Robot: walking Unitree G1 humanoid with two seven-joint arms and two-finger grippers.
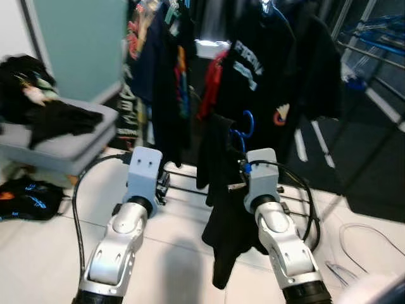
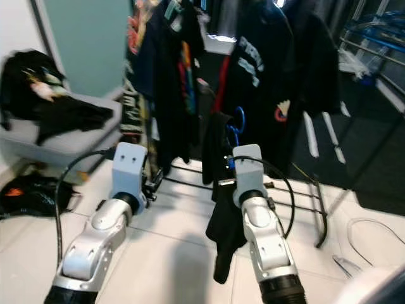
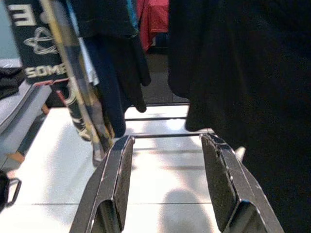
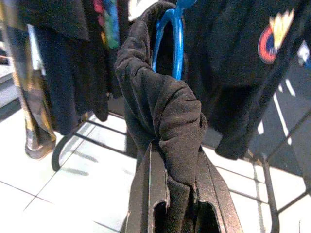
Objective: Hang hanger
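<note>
A blue hanger [image 4: 170, 43] carries a black garment [image 4: 165, 116] that drapes down in front of me. My right gripper [image 4: 175, 194] is shut on the garment-covered hanger, holding it up before the clothes rack [image 1: 253, 69]. The hanger's blue hook [image 1: 247, 123] pokes up above the right wrist, below the hanging shirts. My left gripper [image 3: 170, 184] is open with nothing between its fingers, held low beside the rack's base bars [image 3: 160, 136].
Dark printed shirts [image 1: 164, 76] hang thick on the rack ahead. A grey seat [image 1: 57, 142] with piled black clothes stands at the left, a dark bag [image 1: 25, 196] on the floor below it. Blue hangers [image 1: 373, 44] and a white cable [image 1: 367, 244] lie to the right.
</note>
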